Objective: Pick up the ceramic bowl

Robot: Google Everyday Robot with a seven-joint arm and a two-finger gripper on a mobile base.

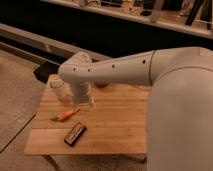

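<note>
Wooden table (pixel 117 125): the gripper (pixel 83 104) hovers empty, fingers apart; the ceramic bowl (pixel 102 84), half hidden behind the arm (pixel 115 67), is not yet grasped.

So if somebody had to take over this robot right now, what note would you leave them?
Gripper: open and empty, hanging low over the wooden table, close to the carrot.
Bowl: on the table toward its far edge, mostly hidden behind the arm, not touched.
Other things: a pale cup near the far corner and a dark packet near the front edge. Neither is the target.
Done: the arm is out over the table, and nothing is grasped.
Left: bring the gripper over to the bowl, close on its rim and lift it.
</note>
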